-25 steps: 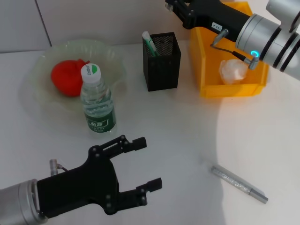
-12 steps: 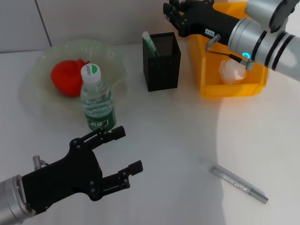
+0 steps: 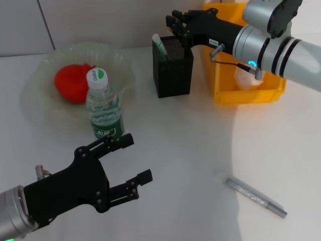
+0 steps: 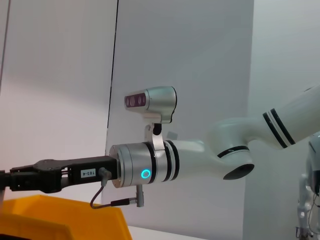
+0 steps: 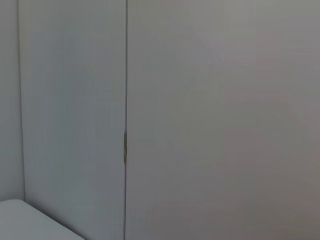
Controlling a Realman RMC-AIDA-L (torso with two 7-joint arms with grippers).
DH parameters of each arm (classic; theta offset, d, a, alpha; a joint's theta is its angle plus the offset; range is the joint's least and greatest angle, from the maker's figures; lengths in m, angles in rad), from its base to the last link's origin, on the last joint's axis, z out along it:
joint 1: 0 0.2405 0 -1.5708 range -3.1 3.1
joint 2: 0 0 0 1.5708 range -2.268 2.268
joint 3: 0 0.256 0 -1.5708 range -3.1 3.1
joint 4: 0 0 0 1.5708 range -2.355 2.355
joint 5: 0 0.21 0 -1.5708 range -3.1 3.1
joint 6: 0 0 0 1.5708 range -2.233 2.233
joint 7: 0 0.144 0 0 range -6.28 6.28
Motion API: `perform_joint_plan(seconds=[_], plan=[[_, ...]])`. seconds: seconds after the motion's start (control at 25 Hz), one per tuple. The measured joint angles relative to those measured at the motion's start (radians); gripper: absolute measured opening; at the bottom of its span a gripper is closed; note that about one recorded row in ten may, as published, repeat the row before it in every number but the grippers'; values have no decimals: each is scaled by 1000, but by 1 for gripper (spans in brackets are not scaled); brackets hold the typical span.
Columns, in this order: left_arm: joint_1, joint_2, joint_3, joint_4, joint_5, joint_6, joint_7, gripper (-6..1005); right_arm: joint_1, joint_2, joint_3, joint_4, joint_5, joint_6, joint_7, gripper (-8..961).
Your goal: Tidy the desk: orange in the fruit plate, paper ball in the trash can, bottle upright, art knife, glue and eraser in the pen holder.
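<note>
Above the pen holder [image 3: 173,67], at the far side of the desk, we find the right gripper [image 3: 176,23] hovering over the cup's open top. Its fingers are nearly closed, but we cannot tell whether they hold anything; they read only as a dark cluster against the mesh. The pen holder is a square black mesh cup standing upright, with a white-and-green stick [image 3: 160,46] leaning in its left corner. Just beside it on the right sits the trash can [image 3: 223,80], an orange-yellow bin largely covered by the right arm; we see the white paper ball [image 3: 245,79] inside only in part.

The orange [image 3: 72,83] lies in the pale green fruit plate [image 3: 118,63]. The bottle [image 3: 104,108] stands upright at the plate's near edge, cap up. The left gripper [image 3: 131,159] hangs near the bottle's base with its fingers spread wide and nothing between them. A silver pen-like tool [image 3: 256,197] lies flat, well apart, at the near right.
</note>
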Motion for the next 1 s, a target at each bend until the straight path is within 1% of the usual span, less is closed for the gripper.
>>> perform_joint_plan(seconds=[0.12,0.24,1.0], plan=[[-3,0,0,-7,-1,-1,0,784,-3,0,-7,1,-2,26,-3,133],[-5,0,0,-12,-2,0,0,783,-9,0,-34,3,1,57,-5,133],[-13,-2,-2,-12,-2,1,-1,778,-8,0,-38,13,-4,68,-7,133]])
